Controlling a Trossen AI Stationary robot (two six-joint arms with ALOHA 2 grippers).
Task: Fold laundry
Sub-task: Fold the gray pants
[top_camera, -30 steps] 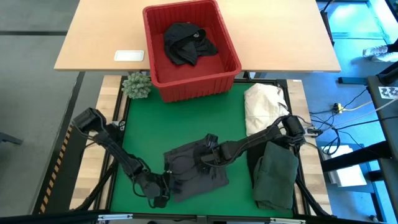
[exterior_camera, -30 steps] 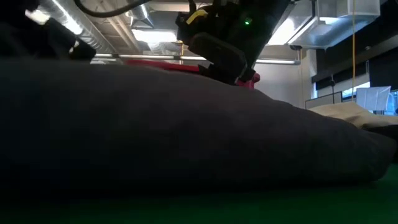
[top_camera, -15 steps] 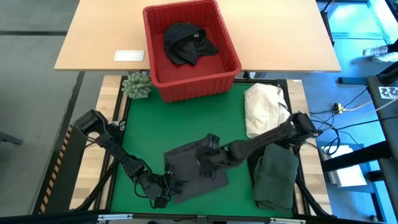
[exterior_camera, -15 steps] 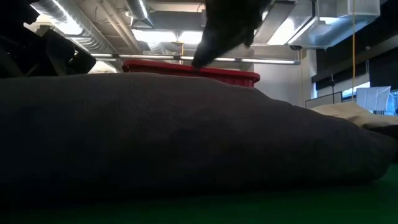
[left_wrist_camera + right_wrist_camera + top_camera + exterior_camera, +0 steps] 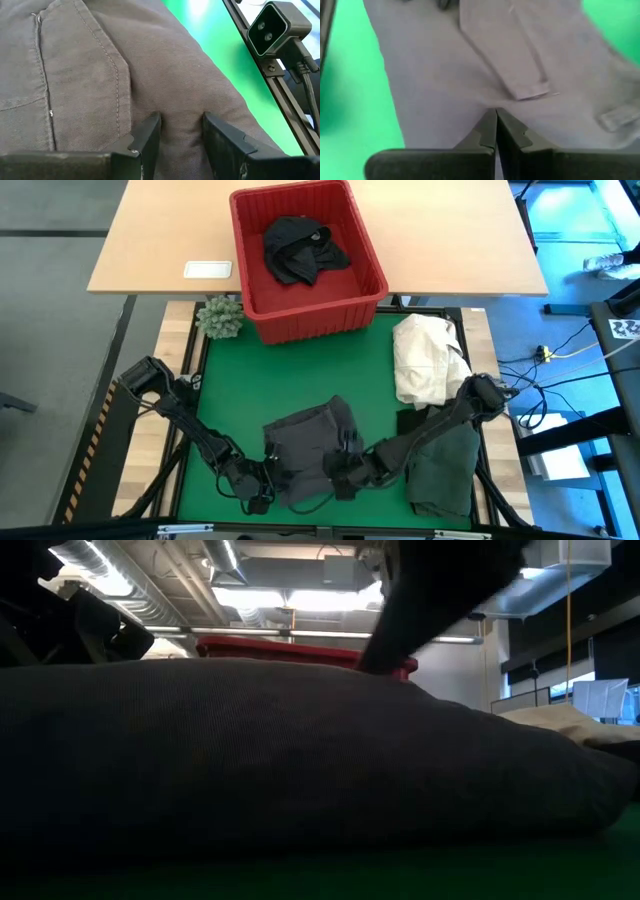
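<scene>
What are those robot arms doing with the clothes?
The robot is folding laundry. Both arms are down on a dark grey garment spread on the green mat. The left gripper pinches a fold of its cloth at the near left corner. The right gripper is shut and sits at its near edge. A dark green garment lies folded at the right, and a black one waits in the red basket.

Bare green mat (image 5: pixel 290 375) lies open between the red basket (image 5: pixel 305 315) and the dark grey garment (image 5: pixel 310 445), giving free passage across the middle of the table. The right side is blocked by the cream-white cloth heap (image 5: pixel 425 360) and the dark green garment (image 5: pixel 445 465). The near edge is occupied by both arms, with the left gripper (image 5: pixel 262 485) and right gripper (image 5: pixel 340 480) at the grey garment.
</scene>
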